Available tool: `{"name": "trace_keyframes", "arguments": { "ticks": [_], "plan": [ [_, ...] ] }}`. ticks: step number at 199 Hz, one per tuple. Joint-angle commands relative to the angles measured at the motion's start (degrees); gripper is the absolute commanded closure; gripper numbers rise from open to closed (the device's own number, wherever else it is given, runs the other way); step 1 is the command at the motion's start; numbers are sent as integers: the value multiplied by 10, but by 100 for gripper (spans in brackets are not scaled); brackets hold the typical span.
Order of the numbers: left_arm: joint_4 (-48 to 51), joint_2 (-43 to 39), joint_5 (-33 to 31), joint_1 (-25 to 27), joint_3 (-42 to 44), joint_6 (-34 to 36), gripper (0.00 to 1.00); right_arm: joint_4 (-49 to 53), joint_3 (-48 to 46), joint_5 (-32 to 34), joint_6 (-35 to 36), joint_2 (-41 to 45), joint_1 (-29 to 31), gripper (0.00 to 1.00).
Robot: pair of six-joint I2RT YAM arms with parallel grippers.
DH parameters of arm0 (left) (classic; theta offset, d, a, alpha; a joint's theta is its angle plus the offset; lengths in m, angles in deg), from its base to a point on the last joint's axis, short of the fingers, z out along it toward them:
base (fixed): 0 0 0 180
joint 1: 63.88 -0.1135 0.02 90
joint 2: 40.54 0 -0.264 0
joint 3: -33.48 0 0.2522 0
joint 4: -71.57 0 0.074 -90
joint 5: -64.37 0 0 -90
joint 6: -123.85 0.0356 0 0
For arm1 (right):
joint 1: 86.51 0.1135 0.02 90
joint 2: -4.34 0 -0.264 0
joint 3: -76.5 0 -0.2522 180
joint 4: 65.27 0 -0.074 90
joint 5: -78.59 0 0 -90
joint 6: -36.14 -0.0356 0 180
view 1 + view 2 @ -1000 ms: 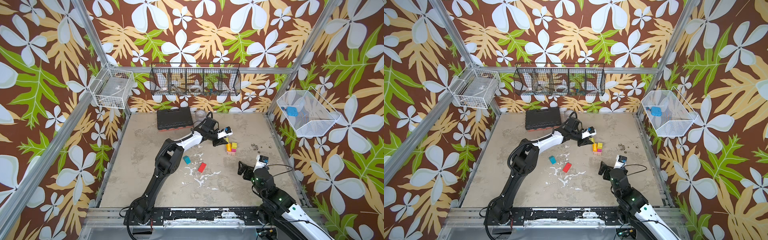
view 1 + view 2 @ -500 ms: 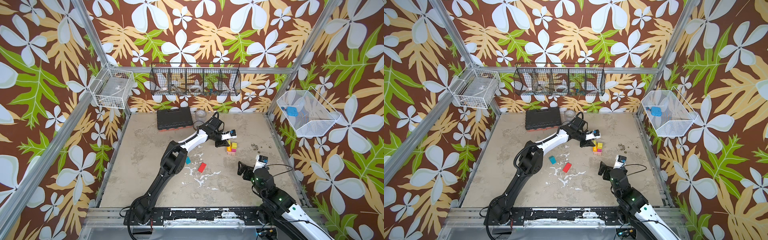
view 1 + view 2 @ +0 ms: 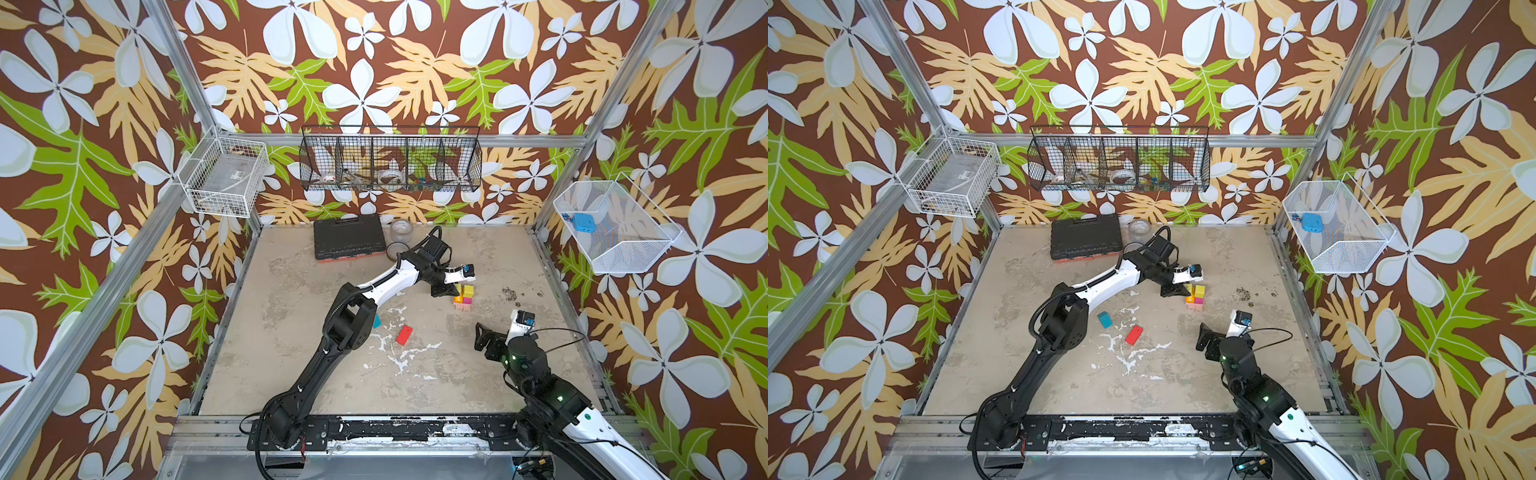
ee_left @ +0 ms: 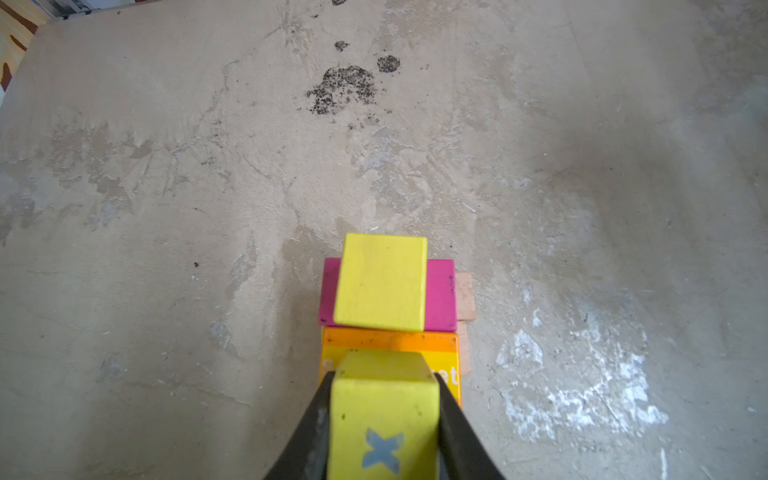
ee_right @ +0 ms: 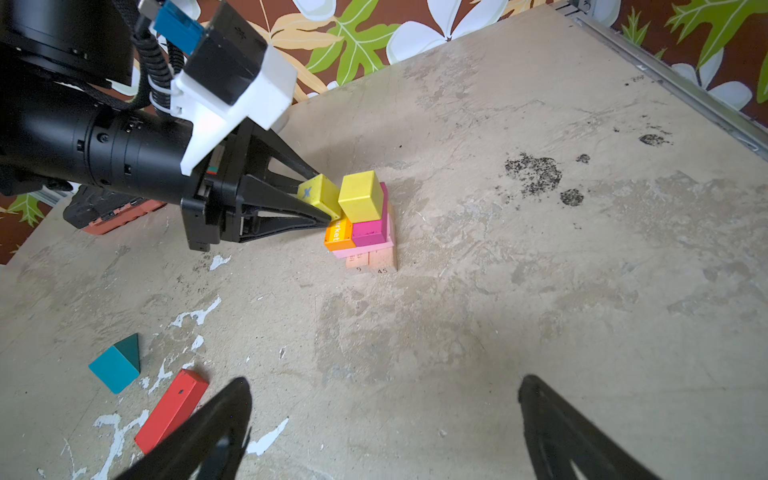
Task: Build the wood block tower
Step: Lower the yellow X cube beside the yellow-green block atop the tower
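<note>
Wood block tower [image 5: 365,224] sits just ahead of my left gripper [image 5: 326,198], pinching a yellow cube [image 4: 384,415] over the orange block [image 5: 337,235]; my right gripper [image 5: 386,381] gapes wide.

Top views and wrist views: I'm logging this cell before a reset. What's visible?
tower: one, tan, pink, orange, magenta, yellow, right of middle.
marked cube: one, yellow, at tower's top, gripped.
block: one, red, left of tower.
wedge: one, teal, beside block.
case: one, black, at back.
tape rolls: two, one clear, one dark-rimmed, beside case.
wire baskets: three, one black, two white, on walls.
table: one, beige, under everything.
left gripper: one, black, shut on marked cube.
right gripper: one, black, open, near front.
</note>
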Motion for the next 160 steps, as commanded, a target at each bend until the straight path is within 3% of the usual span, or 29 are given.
{"name": "trace_keyframes", "arguments": {
  "ticks": [1,79,160],
  "plan": [
    [4,6,-3,3,-9,7,100,-16,1,0,2,0,0,0],
    [-5,11,-11,7,-18,2,100,-18,2,-2,4,-4,0,0],
    [-20,12,-26,13,-16,-7,84,-19,2,-5,5,-7,0,0]
  ]
}}
